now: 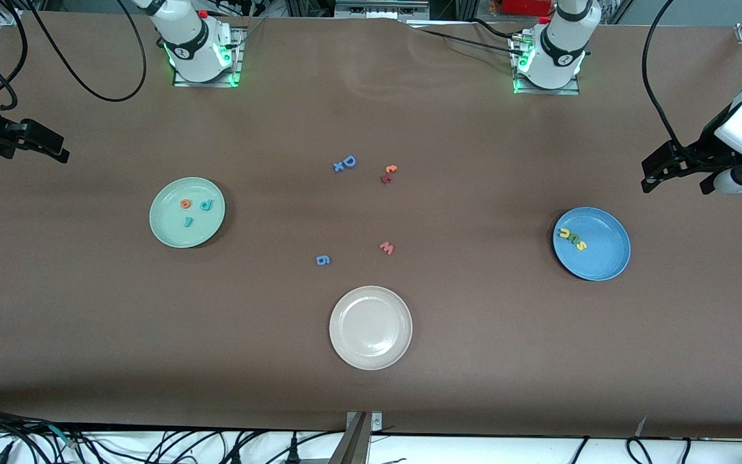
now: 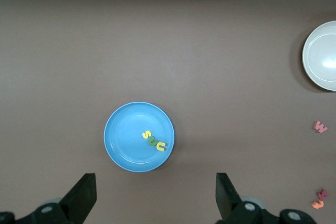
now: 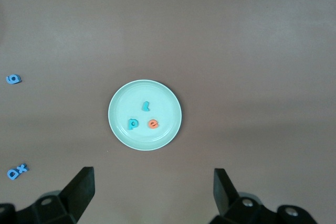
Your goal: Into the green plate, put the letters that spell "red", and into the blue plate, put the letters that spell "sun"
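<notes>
Brown surface (image 1: 474,361) is seen carrying the green plate (image 1: 171,235) with the "red" letters (image 1: 194,209) and the blue plate (image 1: 606,258) with the "sun" letters (image 1: 571,238), while the left end effector (image 1: 677,174) and right end effector (image 1: 39,147) are held released above the surface's ends.

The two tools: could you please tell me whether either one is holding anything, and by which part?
Nothing is held. The left tool hangs open over the table beside the blue plate; the right tool hangs open beside the green plate.

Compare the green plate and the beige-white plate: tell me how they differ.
The green plate is mint and holds three letters; the beige-white plate holds nothing. The green plate lies toward the right arm's end, the beige-white plate nearer the front camera, mid-table. Both are round, shallow and similar in size.
</notes>
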`<state>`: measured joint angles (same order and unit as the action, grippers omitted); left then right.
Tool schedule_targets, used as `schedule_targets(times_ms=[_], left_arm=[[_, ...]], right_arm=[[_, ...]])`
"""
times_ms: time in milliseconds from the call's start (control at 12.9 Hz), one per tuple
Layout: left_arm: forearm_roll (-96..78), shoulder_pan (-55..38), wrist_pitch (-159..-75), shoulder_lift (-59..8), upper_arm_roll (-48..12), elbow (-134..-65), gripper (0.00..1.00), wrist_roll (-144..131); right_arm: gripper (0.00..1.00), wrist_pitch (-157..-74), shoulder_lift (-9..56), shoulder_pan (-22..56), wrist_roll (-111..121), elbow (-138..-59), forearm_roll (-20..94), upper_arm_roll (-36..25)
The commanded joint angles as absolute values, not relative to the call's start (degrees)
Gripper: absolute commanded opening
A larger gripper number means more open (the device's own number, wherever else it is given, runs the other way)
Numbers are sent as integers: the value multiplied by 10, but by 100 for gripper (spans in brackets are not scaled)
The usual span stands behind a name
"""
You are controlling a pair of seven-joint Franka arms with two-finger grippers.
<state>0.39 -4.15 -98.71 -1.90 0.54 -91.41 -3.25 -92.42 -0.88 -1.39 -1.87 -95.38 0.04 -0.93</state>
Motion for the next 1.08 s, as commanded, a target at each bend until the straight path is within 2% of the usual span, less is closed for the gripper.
schedule_targets(times_ms=[0,309,1004], left_arm=[[-16,-40,-974,-18,8,-906,100,-33],[-16,-40,-976,5,7,-939,100,-33],[-15,-45,-974,-8,6,-924,100,-35]], right_arm=[[100,-928,-16,-10,-12,-960,-8,-12],[100,-928,-16,-10,-12,-960,-8,-12],[100,-928,-16,-10,-12,-960,-8,-12]])
